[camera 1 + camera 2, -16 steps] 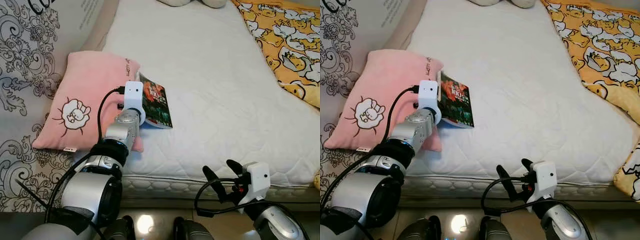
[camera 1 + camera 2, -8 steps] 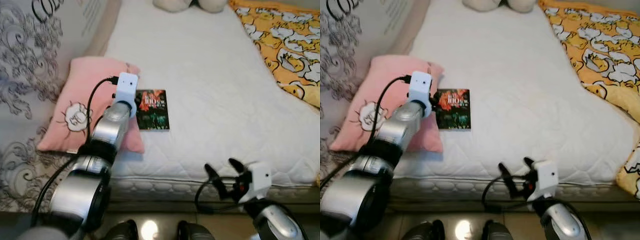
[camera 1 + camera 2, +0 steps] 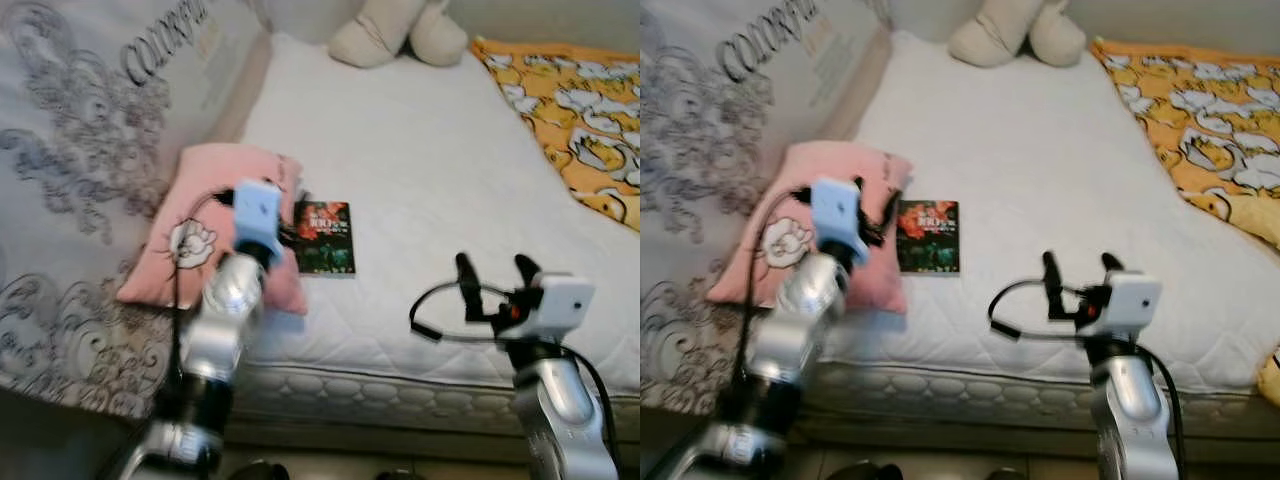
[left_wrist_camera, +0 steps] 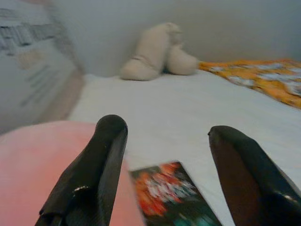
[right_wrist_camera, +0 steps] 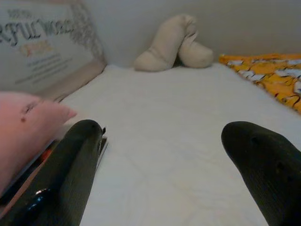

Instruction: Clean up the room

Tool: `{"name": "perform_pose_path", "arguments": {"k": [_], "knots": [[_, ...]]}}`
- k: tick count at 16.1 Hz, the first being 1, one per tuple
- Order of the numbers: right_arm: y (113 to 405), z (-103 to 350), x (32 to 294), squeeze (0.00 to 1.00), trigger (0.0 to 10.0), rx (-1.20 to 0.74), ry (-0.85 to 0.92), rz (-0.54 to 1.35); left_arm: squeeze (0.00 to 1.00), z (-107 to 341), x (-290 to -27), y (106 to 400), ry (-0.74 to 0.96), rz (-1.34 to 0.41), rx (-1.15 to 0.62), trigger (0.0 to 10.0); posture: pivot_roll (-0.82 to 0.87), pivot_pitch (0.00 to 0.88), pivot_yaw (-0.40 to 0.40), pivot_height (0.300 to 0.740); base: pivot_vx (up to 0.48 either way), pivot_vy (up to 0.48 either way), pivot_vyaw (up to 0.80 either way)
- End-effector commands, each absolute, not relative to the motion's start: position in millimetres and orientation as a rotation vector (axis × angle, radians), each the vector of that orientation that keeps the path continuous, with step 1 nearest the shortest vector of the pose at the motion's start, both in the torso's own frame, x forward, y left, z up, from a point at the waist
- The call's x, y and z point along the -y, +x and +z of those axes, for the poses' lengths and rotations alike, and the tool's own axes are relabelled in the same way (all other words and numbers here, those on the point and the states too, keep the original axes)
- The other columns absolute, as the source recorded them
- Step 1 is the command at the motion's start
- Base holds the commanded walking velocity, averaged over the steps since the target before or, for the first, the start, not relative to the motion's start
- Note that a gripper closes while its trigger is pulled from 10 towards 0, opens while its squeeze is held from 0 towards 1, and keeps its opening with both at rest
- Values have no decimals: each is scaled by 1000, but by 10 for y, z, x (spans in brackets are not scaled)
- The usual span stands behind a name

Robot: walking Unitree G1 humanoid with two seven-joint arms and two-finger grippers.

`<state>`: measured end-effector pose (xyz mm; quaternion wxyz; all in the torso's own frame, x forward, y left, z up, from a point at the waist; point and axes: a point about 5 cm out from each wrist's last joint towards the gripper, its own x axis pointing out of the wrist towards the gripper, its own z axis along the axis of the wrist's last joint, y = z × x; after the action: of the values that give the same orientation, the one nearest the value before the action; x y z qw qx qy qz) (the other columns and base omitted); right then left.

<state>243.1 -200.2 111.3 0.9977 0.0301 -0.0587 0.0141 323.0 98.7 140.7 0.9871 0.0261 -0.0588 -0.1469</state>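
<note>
A small book [image 3: 325, 237] with a dark red and green cover lies flat on the white mattress [image 3: 420, 170], right beside a pink pillow [image 3: 205, 235]. My left gripper [image 3: 880, 212] hovers over the pillow's edge just short of the book, open, with nothing between its fingers [image 4: 101, 155]. In the left wrist view the book [image 4: 174, 195] lies below and ahead of the jaws. My right gripper [image 3: 495, 280] is raised over the front edge of the mattress, open and empty, its fingers [image 5: 77, 150] wide apart.
A beige plush toy [image 3: 395, 30] rests at the head of the bed. A yellow patterned blanket [image 3: 590, 130] covers the right side. A grey patterned cover [image 3: 80, 150] drapes along the left. The quilted mattress edge [image 3: 380, 390] runs along the front.
The book, held tilted a second ago, now lies flat on the mattress, and my left gripper has drawn back from it. My right arm has risen. The camera has shifted upward.
</note>
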Motion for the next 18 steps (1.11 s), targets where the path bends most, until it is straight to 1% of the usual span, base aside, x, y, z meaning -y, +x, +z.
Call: {"name": "perform_pose_path", "arguments": {"k": [1,2,4,5,6,8,10,13,15,16,17,18], "knots": [[2455,1110,2003,0,10000,130,54,18,1000,1366,-1016,3201,58,-308,105,10000,-136,0,51,740,0,0,0],[2500,1121,1996,0,10000,140,56,21,1000,1257,-1127,3152,89,-275,86,10000,-122,0,50,740,0,0,0],[2511,1091,2016,0,10000,148,54,3,1000,1012,-1433,3065,87,-121,-6,10000,-115,0,40,740,0,0,0],[2506,1087,2026,0,10000,149,54,-2,1000,973,-1487,3047,71,-87,-26,10000,-115,0,38,740,0,0,0],[2458,1072,2085,0,10000,149,48,-35,1000,907,-1629,2994,64,-2,-52,10000,-106,0,22,740,0,0,0],[2402,1021,2171,0,10000,132,34,-68,1000,866,-1734,2940,79,48,-72,10000,-99,0,15,740,0,0,0],[2422,1007,2162,0,10000,134,18,-57,1000,863,-1717,2934,78,47,-69,10000,-102,0,11,740,0,0,0],[2451,1022,2189,0,10000,135,2,-50,1000,838,-1602,2966,39,7,-82,10000,-126,0,6,740,0,0,0],[2464,1010,2196,0,10000,128,-13,-36,1000,857,-1477,2971,13,-67,-65,10000,-135,0,1,740,0,-437,0],[2474,1009,2185,0,10000,126,-21,-27,1000,886,-1439,2974,35,-91,-44,10000,-135,0,1,740,262,-398,0],[2489,1005,2177,0,10000,122,-27,-21,0,891,-1428,2978,42,-91,-39,10000,-137,0,-3,740,281,-386,0],[2506,997,2170,0,10000,115,-27,-12,0,888,-1427,2986,37,-83,-41,10000,-132,0,-6,740,281,-386,0]]}}
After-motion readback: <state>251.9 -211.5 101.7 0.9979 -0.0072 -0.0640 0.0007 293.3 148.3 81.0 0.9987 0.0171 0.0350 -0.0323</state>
